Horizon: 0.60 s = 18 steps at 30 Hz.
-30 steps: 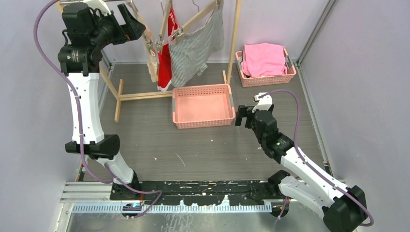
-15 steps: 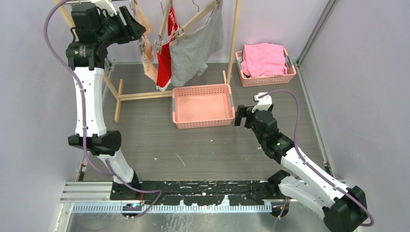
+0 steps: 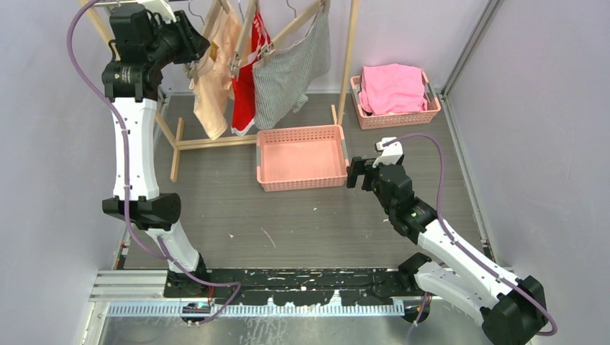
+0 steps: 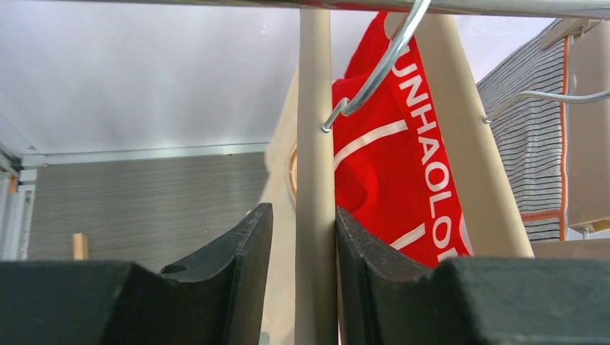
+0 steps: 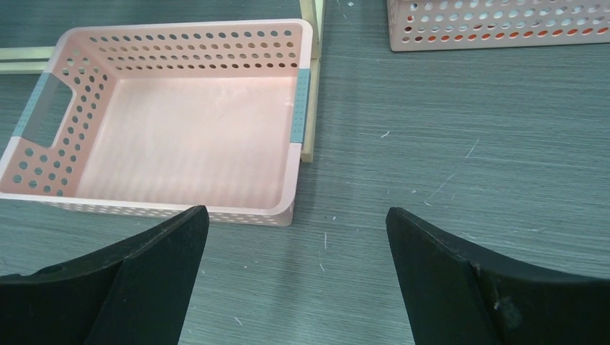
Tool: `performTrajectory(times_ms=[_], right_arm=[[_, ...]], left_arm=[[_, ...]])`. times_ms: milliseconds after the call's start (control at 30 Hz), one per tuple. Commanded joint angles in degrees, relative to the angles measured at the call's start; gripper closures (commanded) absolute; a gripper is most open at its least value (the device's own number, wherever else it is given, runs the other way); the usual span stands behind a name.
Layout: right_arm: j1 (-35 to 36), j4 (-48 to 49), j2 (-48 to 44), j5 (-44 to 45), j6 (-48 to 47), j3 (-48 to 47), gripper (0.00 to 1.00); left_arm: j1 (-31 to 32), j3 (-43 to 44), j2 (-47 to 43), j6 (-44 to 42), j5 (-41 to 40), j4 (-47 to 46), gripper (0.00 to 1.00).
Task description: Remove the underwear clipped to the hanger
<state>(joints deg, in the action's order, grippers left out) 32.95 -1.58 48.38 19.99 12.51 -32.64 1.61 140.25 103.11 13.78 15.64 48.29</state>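
Three pieces of underwear hang from wooden hangers on the rack at the back left: a pale peach one (image 3: 210, 86), a red one with white lettering (image 3: 246, 93) and a grey-striped one (image 3: 291, 72). My left gripper (image 3: 196, 44) is raised to the peach one's hanger. In the left wrist view the beige hanger arm (image 4: 315, 144) stands between the narrowed jaws of that gripper (image 4: 302, 212). The right jaw touches it and a slim gap shows on the left. Behind it hang the red underwear (image 4: 388, 165) and the striped one (image 4: 529, 144). My right gripper (image 3: 354, 172) hovers open and empty low over the table.
An empty pink basket (image 3: 302, 181) sits mid-table, just left of the right gripper (image 5: 296, 215), and its rim (image 5: 180, 27) shows in the right wrist view. A second basket (image 3: 399, 118) at the back right holds bright pink cloth (image 3: 392, 86). The rack's wooden base (image 3: 208, 141) crosses the floor.
The left jaws have narrowed around the hanger arm. The peach underwear and its hanger have swung round to face outward. The right arm has barely moved.
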Motion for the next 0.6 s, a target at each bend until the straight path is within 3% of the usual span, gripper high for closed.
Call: performTrajectory(times_ms=[0,100,233,500,567], right_arm=[[0.61,4.24,-0.09,-1.32,-0.28,-0.29,0.0],[0.92,4.76,0.34,-1.65,-0.27,-0.28,0.0],[1.53,4.74,1.15,-1.96,-0.71,-0.77,0.0],[2.59,5.35,1.8,-1.34,-0.86,-0.65,0.0],[2.73,5.5,1.93,-1.28,-0.9,-0.69,0.0]], left_arm=[[0.15,0.42,-3.5,-3.89,-2.74,-3.81,0.65],[0.2,1.02,-3.37,-5.1,-2.64,-2.68,0.67],[0.15,1.06,-3.87,-6.24,-2.8,-2.49,0.57],[0.45,1.07,-5.03,-7.43,-2.27,-2.36,0.62],[0.78,0.88,-5.48,-7.81,-2.32,-2.28,0.69]])
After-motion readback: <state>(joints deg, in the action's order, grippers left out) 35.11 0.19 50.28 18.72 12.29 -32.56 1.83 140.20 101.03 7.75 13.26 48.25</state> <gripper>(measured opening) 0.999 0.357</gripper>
